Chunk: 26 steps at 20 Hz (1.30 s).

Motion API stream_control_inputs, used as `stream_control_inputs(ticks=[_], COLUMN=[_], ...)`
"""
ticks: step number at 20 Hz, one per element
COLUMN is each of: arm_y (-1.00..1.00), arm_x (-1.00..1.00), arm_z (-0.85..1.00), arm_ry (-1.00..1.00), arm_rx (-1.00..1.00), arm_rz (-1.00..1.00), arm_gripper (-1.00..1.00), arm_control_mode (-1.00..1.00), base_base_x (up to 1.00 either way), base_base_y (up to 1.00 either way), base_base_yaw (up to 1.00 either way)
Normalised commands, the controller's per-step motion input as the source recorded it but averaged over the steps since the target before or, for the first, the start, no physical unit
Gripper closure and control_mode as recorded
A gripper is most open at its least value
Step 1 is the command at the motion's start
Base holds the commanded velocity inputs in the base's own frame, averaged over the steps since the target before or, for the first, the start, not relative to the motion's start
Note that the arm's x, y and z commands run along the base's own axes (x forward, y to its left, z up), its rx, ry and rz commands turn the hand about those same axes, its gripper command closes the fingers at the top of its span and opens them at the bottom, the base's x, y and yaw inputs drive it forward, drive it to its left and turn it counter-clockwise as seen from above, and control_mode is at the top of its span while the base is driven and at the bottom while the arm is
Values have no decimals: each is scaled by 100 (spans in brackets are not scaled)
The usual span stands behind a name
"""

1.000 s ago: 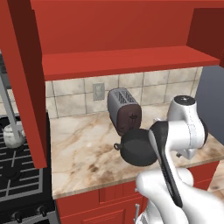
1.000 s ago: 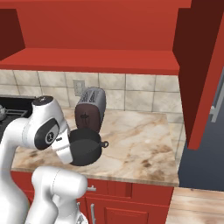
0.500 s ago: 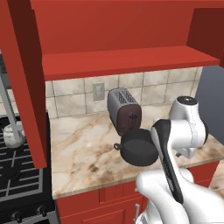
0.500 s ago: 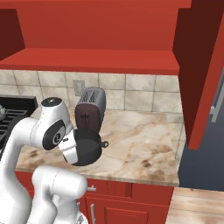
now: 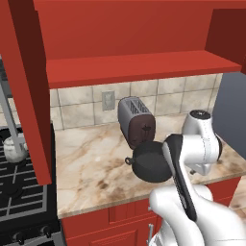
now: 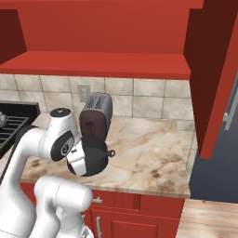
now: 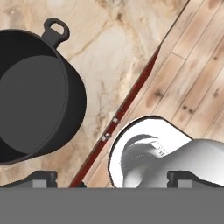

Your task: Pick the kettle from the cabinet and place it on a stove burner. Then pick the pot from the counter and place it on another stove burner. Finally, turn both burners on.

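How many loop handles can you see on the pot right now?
1 at a time: the pot shows one small loop handle toward the stove in the left base view, and one away from it in the right base view. The arm hides part of the pot.

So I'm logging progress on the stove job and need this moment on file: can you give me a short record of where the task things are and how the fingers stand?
kettle: already on the stove's grate, far left of the left base view
pot: on the counter, in front of the toaster
toaster: upright by the tiled wall
counter: marbled stone, carrying pot and toaster
fingers: open, holding nothing, above the counter's front edge beside the pot
stage: kettle placed, pot not yet picked
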Motion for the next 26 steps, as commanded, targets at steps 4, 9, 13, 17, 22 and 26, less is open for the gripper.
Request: stream_control_inputs(ticks=[4,9,13,17,22,26], arm_y=[0,0,0,0,0,0], arm_x=[24,24,21,20,21,21], arm_z=[-15,-18,-21,-23,-23,-21], arm_ry=[0,0,0,1,2,3], arm_rx=[1,1,0,0,0,0], arm_rz=[0,0,0,0,0,0], arm_gripper=[-100,-100,-100,-100,-100,-100], arm_control_mode=[-100,-100,-100,-100,-100,-100], base_base_x=[0,0,0,0,0,0], base_base_y=[0,0,0,0,0,0], base_base_yaw=[0,0,0,0,0,0])
